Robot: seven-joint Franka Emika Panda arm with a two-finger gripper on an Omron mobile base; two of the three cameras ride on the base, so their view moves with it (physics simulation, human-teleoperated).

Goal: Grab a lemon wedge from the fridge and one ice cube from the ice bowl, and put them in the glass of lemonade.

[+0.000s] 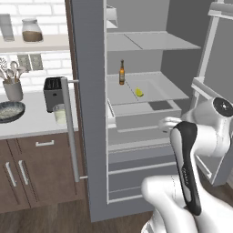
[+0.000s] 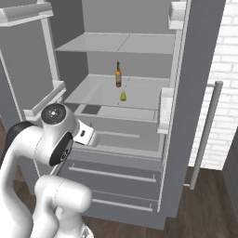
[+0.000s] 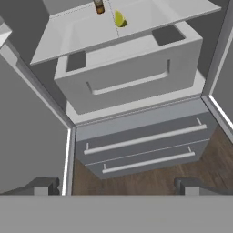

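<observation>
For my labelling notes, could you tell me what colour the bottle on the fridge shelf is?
Brown, with a pale label; the bottle shows best in the left base view.

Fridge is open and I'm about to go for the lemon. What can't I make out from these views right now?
- ice bowl: left base view, cut off by the left edge; ice cubes not discernible.
- lemon wedge: too small to tell how it lies.
- brown bottle: hand view, cut off by the top edge.
- glass of lemonade: partly behind the fridge handle.

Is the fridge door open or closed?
Open. Both doors of the fridge are swung wide, showing the shelves, the brown bottle and the lemon wedge inside.
</observation>
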